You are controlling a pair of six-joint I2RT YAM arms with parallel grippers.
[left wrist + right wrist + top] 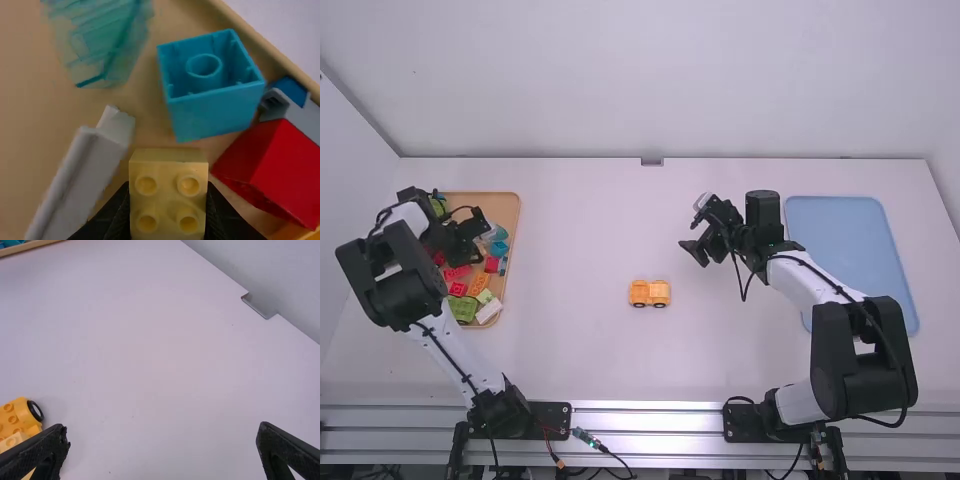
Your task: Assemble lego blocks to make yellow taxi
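Over the tray of blocks at the left, my left gripper (478, 240) is low among the pieces. In the left wrist view, my left gripper (168, 215) is shut on a pale yellow block (168, 187) whose four-sided top shows studs. The orange-yellow car (649, 293) stands on its wheels at the middle of the table; part of the car (19, 416) is also in the right wrist view, with a lighter block on it. Right of the car and farther back, my right gripper (696, 250) is held open; in its wrist view my right gripper (164, 440) has nothing between its fingers.
The wooden tray (510, 203) holds several loose blocks. Around the held block are a blue block (215, 110), a red block (265, 170) and a white piece (80, 175). A blue tray (840, 235) lies at the right, behind the right arm.
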